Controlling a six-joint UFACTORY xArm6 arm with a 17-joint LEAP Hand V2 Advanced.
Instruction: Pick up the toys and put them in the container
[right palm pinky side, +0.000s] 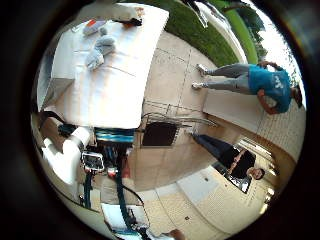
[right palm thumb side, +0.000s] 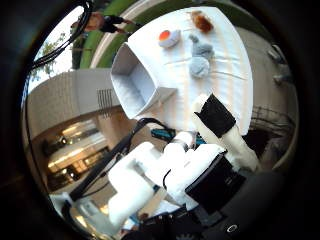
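In the right thumb side palm view, a white table (right palm thumb side: 235, 75) carries an open white container (right palm thumb side: 140, 82) with grey walls. Beside it lie several small toys: an orange and white one (right palm thumb side: 168, 38), a brown one (right palm thumb side: 203, 20) and two grey ones (right palm thumb side: 203, 47) (right palm thumb side: 198, 68). My hand (right palm thumb side: 175, 165) is well above the table and away from the toys. Its white and black fingers (right palm thumb side: 215, 115) are stretched out and hold nothing. In the right little finger side palm view the table (right palm pinky side: 110, 85) shows from afar with grey toys (right palm pinky side: 95, 55) near its far end.
The table stands on a paved patio (right palm pinky side: 190, 90) next to grass (right palm pinky side: 200, 30). The arm's base and stand (right palm pinky side: 110, 150) are at the table's near end. A building front (right palm thumb side: 75, 140) is beyond the container's side of the table.
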